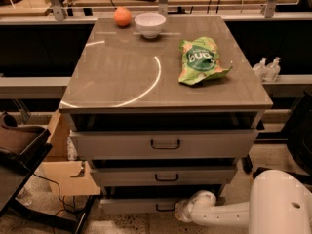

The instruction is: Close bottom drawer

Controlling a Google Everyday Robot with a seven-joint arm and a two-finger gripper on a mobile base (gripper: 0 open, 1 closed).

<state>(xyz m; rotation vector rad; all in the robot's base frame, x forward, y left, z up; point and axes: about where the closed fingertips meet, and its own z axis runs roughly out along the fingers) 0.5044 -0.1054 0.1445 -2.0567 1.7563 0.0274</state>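
The bottom drawer (139, 206) sits at the foot of the grey cabinet, the lowest of three fronts, low in the camera view and partly in shadow. It stands pulled out a little, with a dark gap above its front. Its small black loop handle (165, 207) is at the middle of the front.

The pincer (181, 211) is at the bottom drawer's front, just right of the handle, at the end of a white arm (229, 213) that reaches in from the lower right. The pincer is clenched, but I cannot tell whether it touches the handle or the front.

Above, the middle drawer (126, 176) and the wide top drawer (117, 144) are also slightly out, each with dark space showing over its front.

On the counter (117, 77) an orange (122, 17) and a white bowl (149, 23) stand just beside each other at the far edge. A green snack bag (201, 61) lies toward the right side, well apart from them. A pale curved streak of light crosses the counter's bare middle.

Left of the cabinet a cardboard box (63, 172) rests on the floor
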